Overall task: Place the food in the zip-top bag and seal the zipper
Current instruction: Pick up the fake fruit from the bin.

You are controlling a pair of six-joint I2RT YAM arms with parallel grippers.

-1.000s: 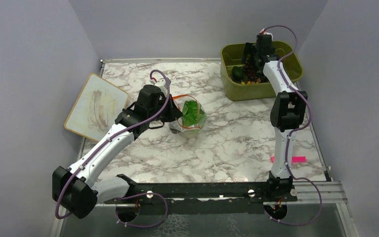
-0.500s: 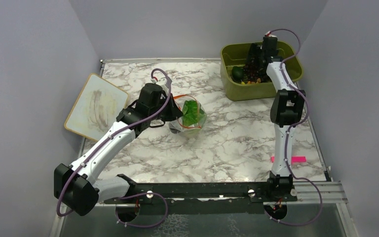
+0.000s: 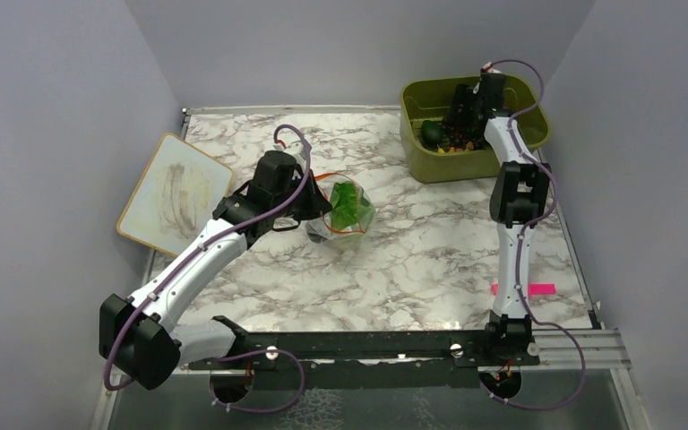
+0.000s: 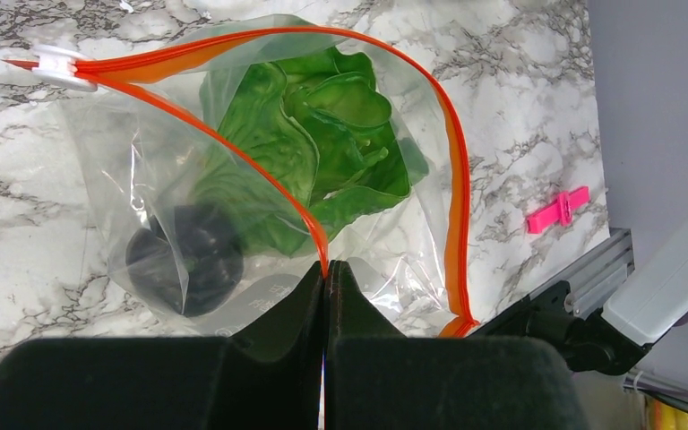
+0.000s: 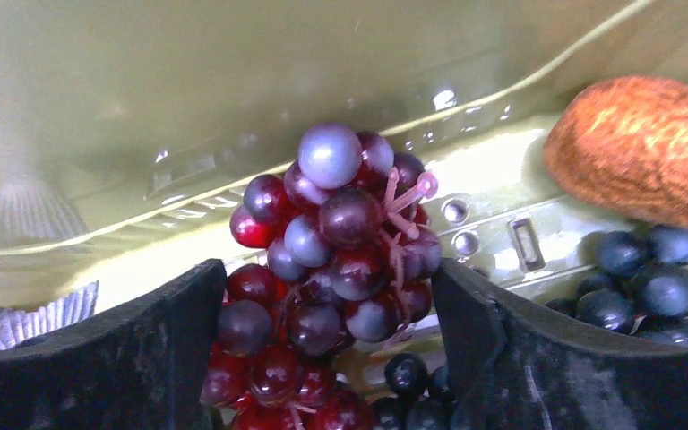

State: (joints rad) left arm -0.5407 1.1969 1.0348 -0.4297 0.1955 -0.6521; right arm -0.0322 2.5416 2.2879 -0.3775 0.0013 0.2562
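The clear zip-top bag [image 3: 340,213] [image 4: 134,161] lies mid-table with its mouth open. Inside it are the green lettuce [image 4: 322,134] and a dark round piece [image 4: 188,264]. My left gripper [image 4: 325,269] [image 3: 315,210] is shut on the near side of the orange-red zipper [image 4: 452,179]. My right gripper [image 5: 327,269] [image 3: 460,121] reaches down into the olive bin [image 3: 439,166]. It stands open, and its fingers straddle the purple grapes [image 5: 340,233]; the left finger touches them. An orange-brown piece [image 5: 636,148] and dark blue berries [image 5: 654,278] lie beside them.
A dark green piece [image 3: 430,133] lies in the bin's left part, and a grey ribbed piece [image 5: 31,313] lies by my right gripper's left finger. A whiteboard [image 3: 175,188] leans at the table's left edge. A pink clip [image 3: 522,289] [image 4: 558,209] lies near the right arm's base.
My right gripper has moved further back and down into the bin, and its jaws have narrowed a little around the grapes. The left gripper and the bag have stayed put.
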